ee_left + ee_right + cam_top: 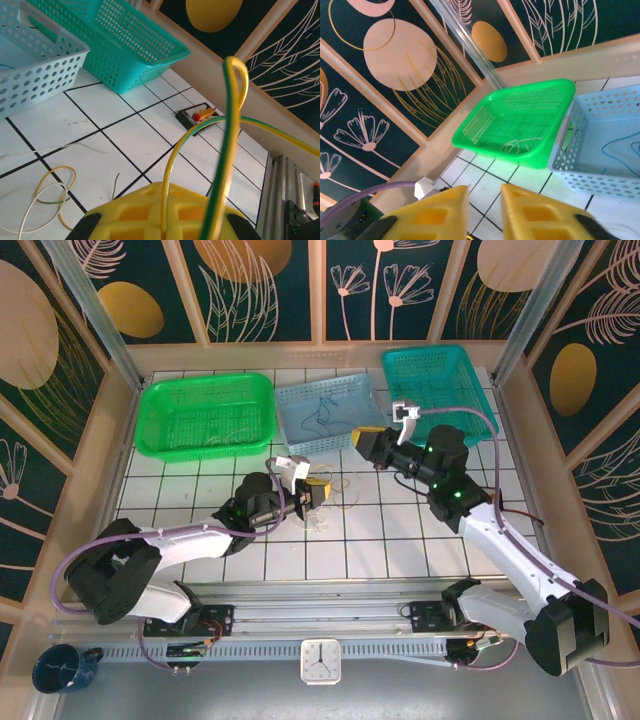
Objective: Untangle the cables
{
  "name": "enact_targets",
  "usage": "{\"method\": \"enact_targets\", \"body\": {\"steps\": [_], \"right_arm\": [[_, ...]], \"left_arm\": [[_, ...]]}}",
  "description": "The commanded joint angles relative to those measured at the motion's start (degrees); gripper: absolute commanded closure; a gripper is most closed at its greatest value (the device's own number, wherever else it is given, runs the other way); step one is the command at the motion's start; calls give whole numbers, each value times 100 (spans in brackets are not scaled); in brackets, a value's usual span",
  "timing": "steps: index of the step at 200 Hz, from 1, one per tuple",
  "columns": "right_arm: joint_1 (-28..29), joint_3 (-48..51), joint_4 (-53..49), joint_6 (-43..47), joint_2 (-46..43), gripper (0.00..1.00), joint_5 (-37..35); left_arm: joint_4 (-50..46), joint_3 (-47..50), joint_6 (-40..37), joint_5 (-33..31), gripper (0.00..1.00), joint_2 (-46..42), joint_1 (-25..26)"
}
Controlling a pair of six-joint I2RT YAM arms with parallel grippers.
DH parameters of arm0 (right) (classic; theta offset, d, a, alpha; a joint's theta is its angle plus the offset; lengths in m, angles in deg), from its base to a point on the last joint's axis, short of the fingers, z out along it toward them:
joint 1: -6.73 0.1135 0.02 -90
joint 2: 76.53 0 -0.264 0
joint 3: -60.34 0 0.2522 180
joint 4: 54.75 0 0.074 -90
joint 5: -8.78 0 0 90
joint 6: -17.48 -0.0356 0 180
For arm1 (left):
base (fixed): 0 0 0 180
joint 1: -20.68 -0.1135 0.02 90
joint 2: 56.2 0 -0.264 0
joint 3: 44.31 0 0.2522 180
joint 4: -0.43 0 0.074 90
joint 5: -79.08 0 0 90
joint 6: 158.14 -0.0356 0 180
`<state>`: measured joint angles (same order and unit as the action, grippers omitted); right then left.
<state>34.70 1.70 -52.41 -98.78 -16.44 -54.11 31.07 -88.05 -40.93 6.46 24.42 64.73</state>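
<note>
Left pincer [165, 217] pinched a yellow-green cable [228, 150] above the middle of the table [400, 540]; right pincer [484, 210] hung spread and empty nearer its far edge.

Dark floral wall panels [420, 290]; pale wooden frame [300, 350]; white tiled tabletop [400, 540]; even light.

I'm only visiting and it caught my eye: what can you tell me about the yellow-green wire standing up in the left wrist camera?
The yellow-green wire is thin, flexible, yellow with a green stripe, seemingly plastic-coated. It rises from the closed left gripper, folds into a narrow loop on top, and another strand arcs right. It sits above the tiled table, apart from loose wires lying there.
</note>
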Motion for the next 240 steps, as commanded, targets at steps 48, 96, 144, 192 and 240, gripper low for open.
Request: {"method": "enact_targets", "body": {"steps": [48, 96, 144, 192, 240], "right_arm": [[759, 483, -711, 874, -495, 44, -856], [880, 178, -1418, 1636, -586, 41, -1453], [875, -268, -1874, 2290, -453, 41, -1345], [856, -626, -2173, 2619, -70, 41, -987], [860, -750, -2233, 2721, 161, 44, -807]], "left_arm": [[-54, -603, 1449, 414, 100, 383, -3], [-89, -1136, 2431, 1392, 100, 963, -9], [-342, -1445, 2494, 1883, 100, 1101, -7], [-431, -1580, 2449, 2096, 100, 1096, -2], [-476, -1634, 2396, 2195, 100, 1079, -5]]}}
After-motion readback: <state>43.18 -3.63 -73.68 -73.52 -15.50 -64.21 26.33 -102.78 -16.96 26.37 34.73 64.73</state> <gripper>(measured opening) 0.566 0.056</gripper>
